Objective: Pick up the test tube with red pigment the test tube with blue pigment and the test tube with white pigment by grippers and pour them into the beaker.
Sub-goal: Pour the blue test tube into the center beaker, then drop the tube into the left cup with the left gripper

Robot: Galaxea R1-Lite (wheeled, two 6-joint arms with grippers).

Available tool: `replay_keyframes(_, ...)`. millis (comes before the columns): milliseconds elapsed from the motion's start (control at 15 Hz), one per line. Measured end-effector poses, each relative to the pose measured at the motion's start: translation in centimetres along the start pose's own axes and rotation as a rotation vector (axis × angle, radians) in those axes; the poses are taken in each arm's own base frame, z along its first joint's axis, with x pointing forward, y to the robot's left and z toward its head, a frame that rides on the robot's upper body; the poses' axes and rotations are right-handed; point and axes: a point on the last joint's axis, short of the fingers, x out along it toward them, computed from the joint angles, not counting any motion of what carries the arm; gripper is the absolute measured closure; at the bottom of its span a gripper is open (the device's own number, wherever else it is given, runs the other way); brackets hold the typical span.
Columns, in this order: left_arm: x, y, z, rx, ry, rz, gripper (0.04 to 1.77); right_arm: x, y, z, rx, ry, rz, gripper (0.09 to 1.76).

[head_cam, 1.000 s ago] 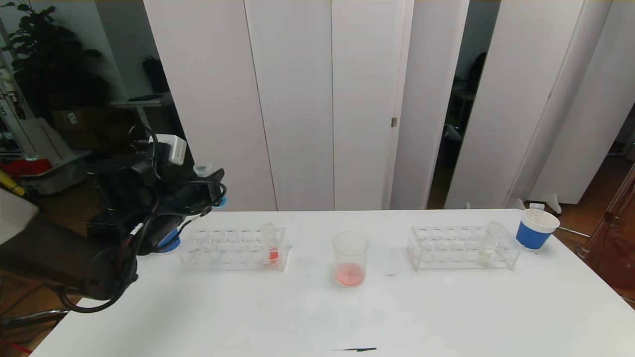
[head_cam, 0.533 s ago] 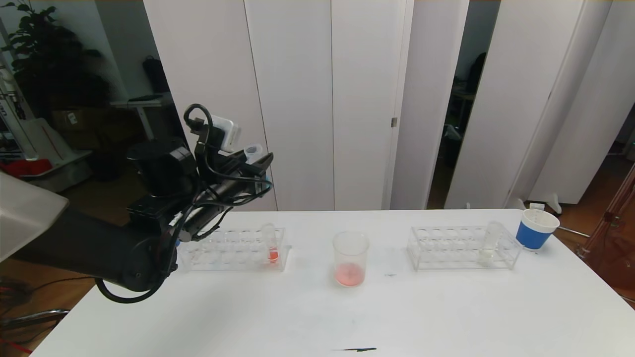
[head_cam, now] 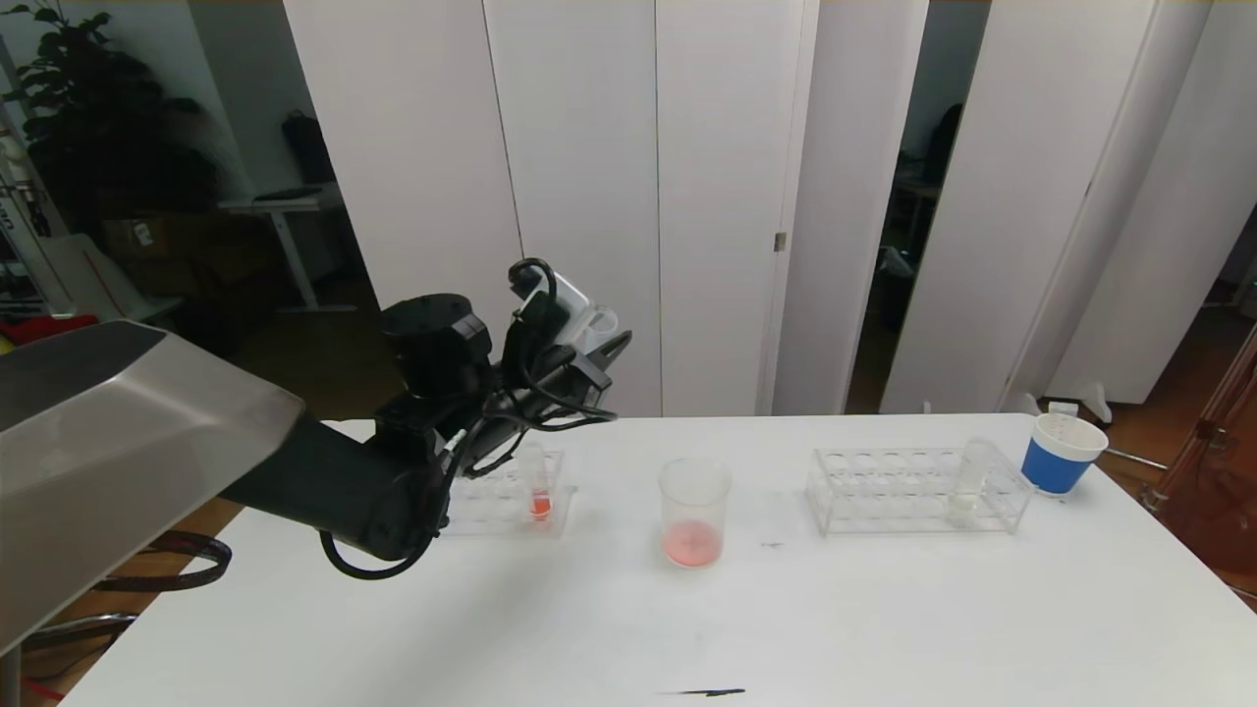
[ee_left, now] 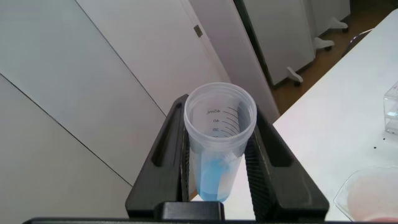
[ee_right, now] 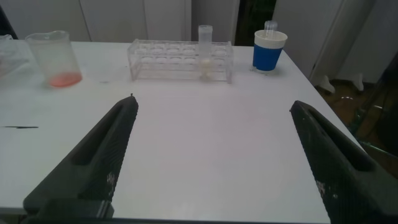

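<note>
Left pincer (ee_left: 217,171) pinching the test tube with blue pigment (ee_left: 219,149) (right pincer (ee_right: 214,155) spread, idle).

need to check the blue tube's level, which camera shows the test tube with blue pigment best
The left wrist view: the test tube with blue pigment is at the centre of the frame, clamped in the left gripper, blue liquid and printed scale visible. The head view shows only its rim above the gripper. The right wrist view doesn't show it.
</note>
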Motion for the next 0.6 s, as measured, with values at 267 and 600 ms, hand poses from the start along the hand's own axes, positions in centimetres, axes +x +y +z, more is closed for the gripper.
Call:
replay_keyframes(267,1.0,-1.6,-1.4,0.119,-0.062,-0.049,1.21,0.0,0.0,0.0,0.0,0.0,0.001,0.1)
replay_keyframes(600,1.5,-3.8,-2.7,0.316,-0.112,-0.092,1.21,0.0,0.0,0.0,0.0,0.0,0.0,0.1)
